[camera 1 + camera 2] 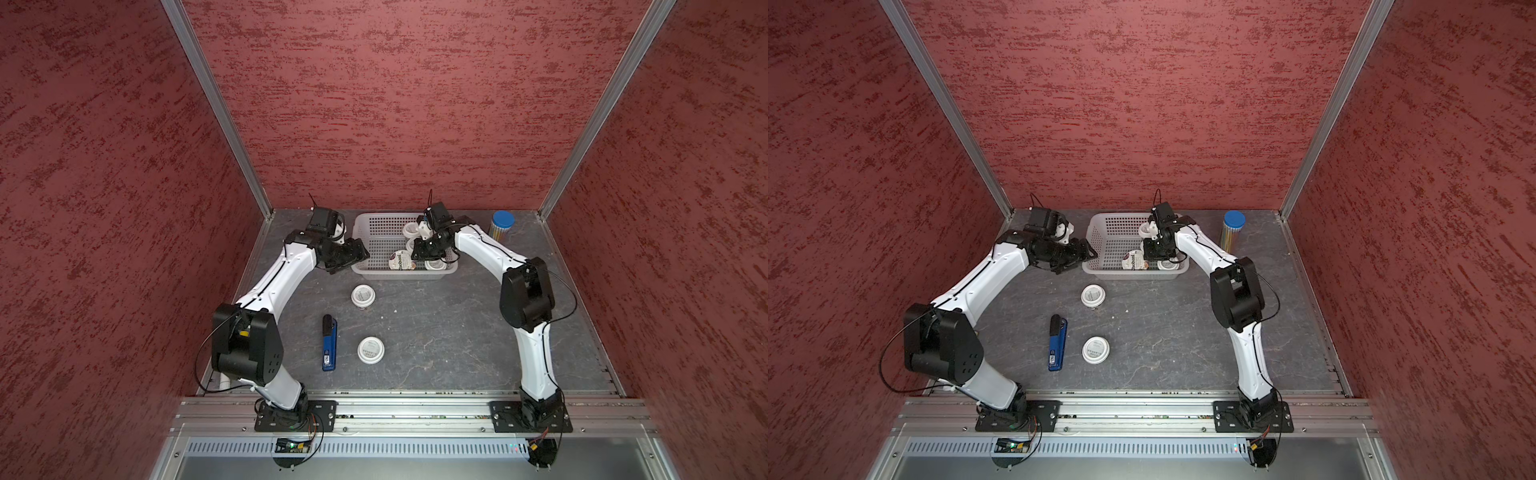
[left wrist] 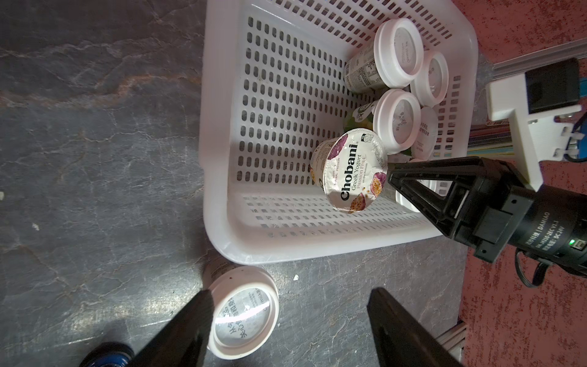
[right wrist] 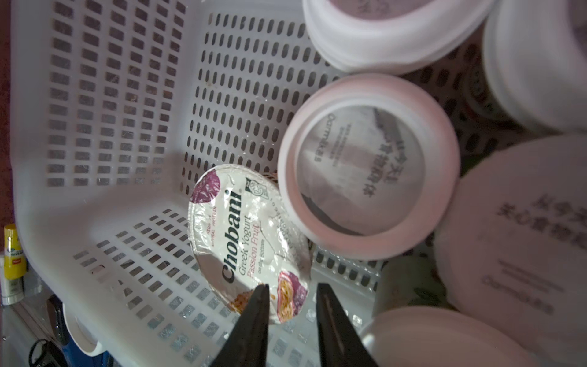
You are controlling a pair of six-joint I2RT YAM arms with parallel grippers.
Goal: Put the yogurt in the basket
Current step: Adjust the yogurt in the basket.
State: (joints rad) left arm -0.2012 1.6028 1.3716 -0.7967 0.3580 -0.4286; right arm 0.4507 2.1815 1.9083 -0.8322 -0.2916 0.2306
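Observation:
The pale perforated basket (image 1: 360, 266) (image 1: 1095, 268) stands at the back of the table. Inside it lie the wide Chobani yogurt (image 1: 401, 262) (image 2: 349, 170) (image 3: 247, 241) and several small white-lidded cups (image 2: 397, 52) (image 3: 368, 168). Two more small yogurt cups (image 1: 363, 296) (image 1: 370, 350) stand on the table in front of the basket. My right gripper (image 3: 292, 287) (image 1: 417, 254) hangs inside the basket over the Chobani lid, jaws slightly apart and holding nothing. My left gripper (image 2: 292, 292) (image 1: 353, 259) hovers beside the basket's left wall, open and empty, above the nearer table cup (image 2: 244, 314).
A tall blue-capped tube of pencils (image 1: 501, 224) (image 1: 1233, 228) stands to the right of the basket. A blue and black stapler (image 1: 329, 343) (image 1: 1057, 343) lies left of the front cup. Red walls close in the back and both sides.

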